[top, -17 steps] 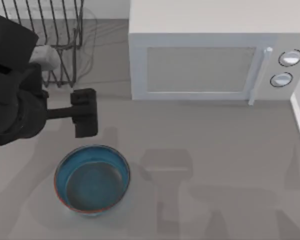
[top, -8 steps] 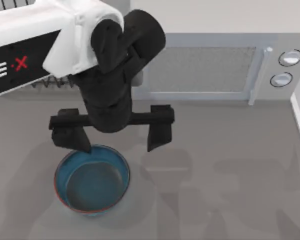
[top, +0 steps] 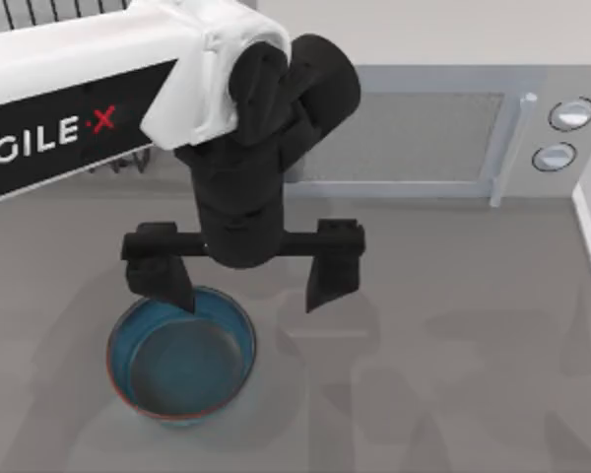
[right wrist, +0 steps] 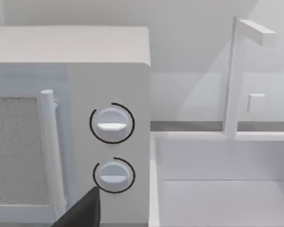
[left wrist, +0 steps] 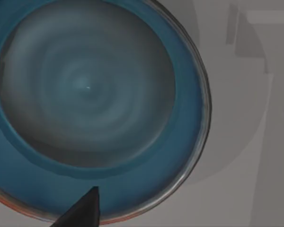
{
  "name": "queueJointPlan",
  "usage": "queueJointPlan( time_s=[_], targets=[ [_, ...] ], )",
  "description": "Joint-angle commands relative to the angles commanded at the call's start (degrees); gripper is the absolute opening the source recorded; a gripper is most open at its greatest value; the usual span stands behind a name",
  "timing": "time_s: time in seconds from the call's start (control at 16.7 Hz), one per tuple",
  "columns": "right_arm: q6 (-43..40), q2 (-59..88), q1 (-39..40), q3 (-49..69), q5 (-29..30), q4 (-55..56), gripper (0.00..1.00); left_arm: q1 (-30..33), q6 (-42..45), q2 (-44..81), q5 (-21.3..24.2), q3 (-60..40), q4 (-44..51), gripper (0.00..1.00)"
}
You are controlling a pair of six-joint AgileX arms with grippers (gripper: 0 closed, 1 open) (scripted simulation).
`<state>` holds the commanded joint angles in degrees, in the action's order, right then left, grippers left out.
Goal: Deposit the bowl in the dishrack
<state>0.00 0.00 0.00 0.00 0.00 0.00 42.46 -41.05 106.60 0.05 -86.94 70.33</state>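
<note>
The bowl (top: 181,356) is seen upright on the tabletop (top: 443,374), left of centre. The left gripper (top: 246,286) is held above its far rim, fingers spread wide, nothing grasped. Glazed, rigid, probably slippery: the thin rim is best pinched.

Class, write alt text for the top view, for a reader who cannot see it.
The left arm's open tool hovers above a blue bowl on the grey table, one finger over its far rim. Behind stand a white microwave and a wire dishrack.

One bowl (top: 181,357), one dishrack (top: 39,10), one microwave (top: 443,128), two knobs (top: 572,114).
</note>
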Motion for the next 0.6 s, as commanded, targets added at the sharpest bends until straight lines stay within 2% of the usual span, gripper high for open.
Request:
queueJointPlan(
  time_s=[0.24, 0.6],
  targets=[
    [0.0, 0.0, 0.0, 0.0, 0.0, 0.0, 1.0, -0.2, 0.2, 0.5, 0.0, 2.0, -2.4, 1.0],
    [0.0, 0.0, 0.0, 0.0, 0.0, 0.0, 1.0, -0.2, 0.3, 5.0, 0.0, 12.4, -18.0, 1.0]
  ],
)
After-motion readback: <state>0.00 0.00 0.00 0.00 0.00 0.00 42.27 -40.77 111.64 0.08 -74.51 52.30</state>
